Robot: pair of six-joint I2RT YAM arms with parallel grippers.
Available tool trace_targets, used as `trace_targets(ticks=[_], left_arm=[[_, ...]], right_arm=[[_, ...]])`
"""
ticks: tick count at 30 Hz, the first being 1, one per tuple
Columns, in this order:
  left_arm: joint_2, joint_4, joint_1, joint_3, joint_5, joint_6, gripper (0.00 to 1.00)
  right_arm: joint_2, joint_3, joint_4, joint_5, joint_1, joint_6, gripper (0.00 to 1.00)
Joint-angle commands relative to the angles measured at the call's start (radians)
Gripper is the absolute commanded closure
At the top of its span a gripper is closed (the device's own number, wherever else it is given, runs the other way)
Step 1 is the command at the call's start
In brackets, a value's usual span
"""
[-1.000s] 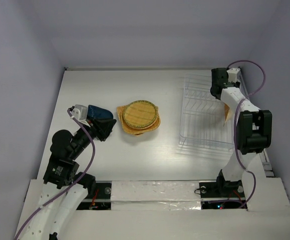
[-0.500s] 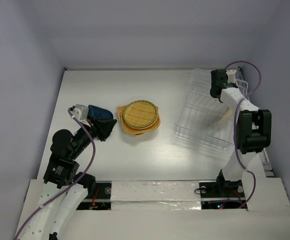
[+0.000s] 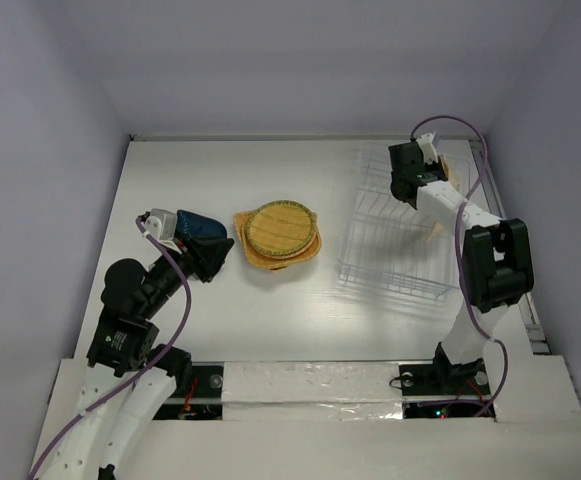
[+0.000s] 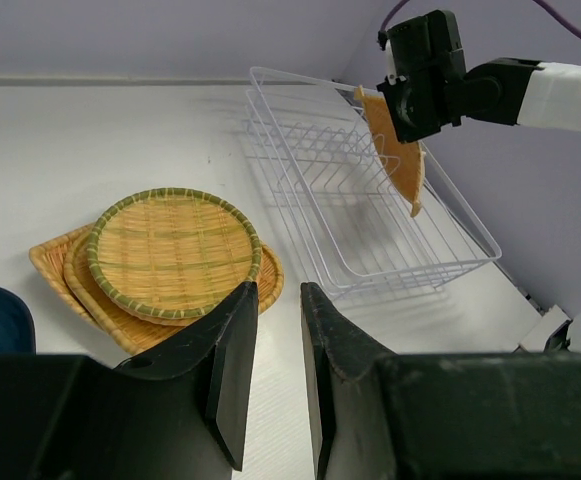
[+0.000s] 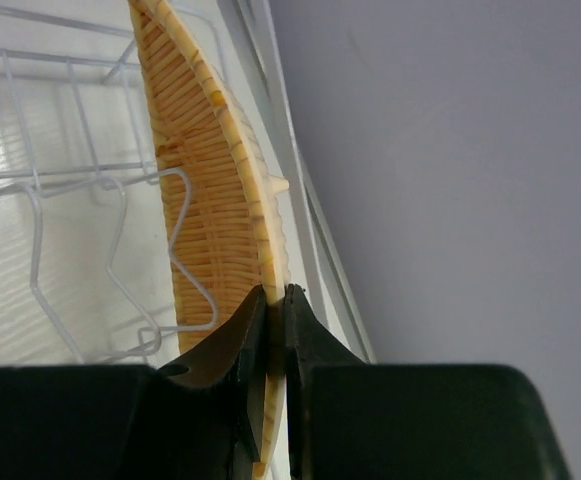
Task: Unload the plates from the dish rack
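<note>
The right claw (image 5: 270,292) is pinching a woven plate (image 5: 205,200), its two fingers closed tight on the pale rim with the plate standing on edge between them. The plate is stretching straight out ahead of the claw, woven face turned to one side and the bare wall close on the other. The dish rack (image 3: 390,283) is sitting directly under and beside this claw, and the plate is hanging along the rack's outer side. One bent wire loop is crossing the woven face in the wrist view, and I can't tell whether the plate is touching the wire or hanging just off it. From the other arm's camera, the plate's lower tip is pointing down toward the rack's side rail. I'm seeing no other plate between the tines below the claw.

Over on the other side, the left claw (image 4: 278,295) is hovering low over the bench (image 3: 220,170). Its fingers are standing a narrow way apart, with nothing showing in the gap. The dark blue dish (image 3: 198,224) is lying right beside this claw, against its outer finger, though I can't say whether the two are touching. Just ahead of the claw, a stack of woven plates (image 3: 278,235) is resting flat on the bench, with a round, green-rimmed one (image 4: 173,250) on top. The rack and the right claw are well beyond that stack, farther ahead of the left claw and off to its other side.
</note>
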Motion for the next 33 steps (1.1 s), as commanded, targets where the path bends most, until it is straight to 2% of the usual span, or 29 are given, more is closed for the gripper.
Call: trace_targets(ticks=[1,3,7,13,16,17,23,29,31,33], left_arm=[[0.005,0.047,-0.004,0.029,0.004,0.008,0.78],[0.008,0.048,-0.004,0.029,0.004,0.008,0.78],[0.01,0.05,-0.004,0.027,0.002,0.008,0.78],[0.016,0.051,0.005,0.026,0.006,0.003,0.78],[0.017,0.053,0.005,0.024,0.006,0.002,0.78],[0.02,0.056,0.005,0.024,0.007,0.0,0.78],[0.037,0.058,0.042,0.024,0.009,-0.004,0.78],[0.051,0.05,0.042,0.019,0.001,-0.003,0.78],[0.056,0.045,0.042,0.021,-0.016,-0.001,0.78],[0.059,0.041,0.042,0.023,-0.034,0.0,0.78]], right_arm=[[-0.078,-0.006,0.159,0.149,0.014,-0.082,1.0],[-0.095,-0.021,0.207,0.196,0.014,-0.111,1.0],[-0.162,-0.026,0.212,0.175,0.014,-0.092,1.0],[-0.285,0.06,0.068,-0.012,0.014,0.048,1.0],[-0.358,0.1,-0.018,-0.145,0.014,0.149,1.0],[-0.381,0.105,-0.034,-0.282,0.025,0.204,1.0],[-0.515,0.031,-0.008,-0.746,0.126,0.425,1.0],[-0.504,-0.088,0.208,-0.991,0.273,0.627,1.0],[-0.438,-0.092,0.313,-1.119,0.316,0.681,1.0],[-0.356,-0.081,0.343,-1.149,0.343,0.701,1.0]])
